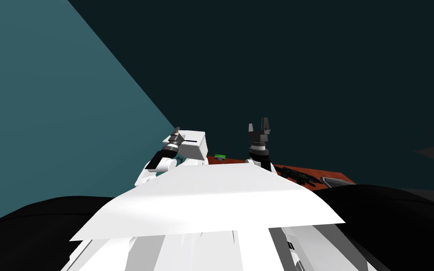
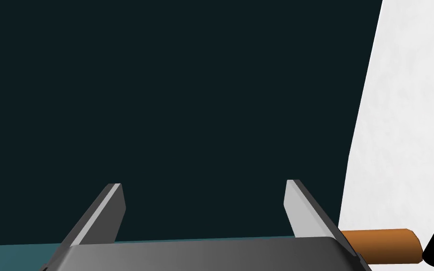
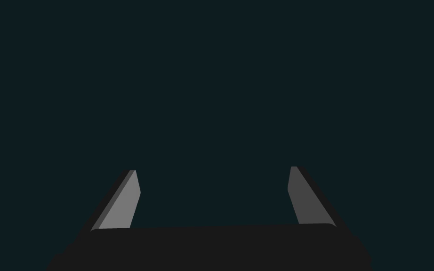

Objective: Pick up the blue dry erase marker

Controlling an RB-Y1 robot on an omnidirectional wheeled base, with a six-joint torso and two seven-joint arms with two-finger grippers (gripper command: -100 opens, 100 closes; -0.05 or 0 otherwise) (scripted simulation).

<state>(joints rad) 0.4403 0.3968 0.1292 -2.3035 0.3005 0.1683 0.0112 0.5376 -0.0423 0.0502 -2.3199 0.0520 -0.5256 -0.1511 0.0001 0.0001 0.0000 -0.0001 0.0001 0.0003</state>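
Left tool (image 2: pixel 204 184) and right tool (image 3: pixel 213 170) both gape empty near one red-brown counter (image 1: pixel 336 178) bearing one green thing (image 1: pixel 219 156); the left wrist view adds one orange cylinder (image 2: pixel 381 244).

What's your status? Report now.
Left gripper open, empty. Right gripper open, empty. Both above red-brown table. Marker too small to tell among green thing and dark things.

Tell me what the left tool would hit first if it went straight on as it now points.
The left tool is open with nothing between its fingers; straight on is only the flat dark teal wall, so it would likely meet that first. How far off cannot be told.
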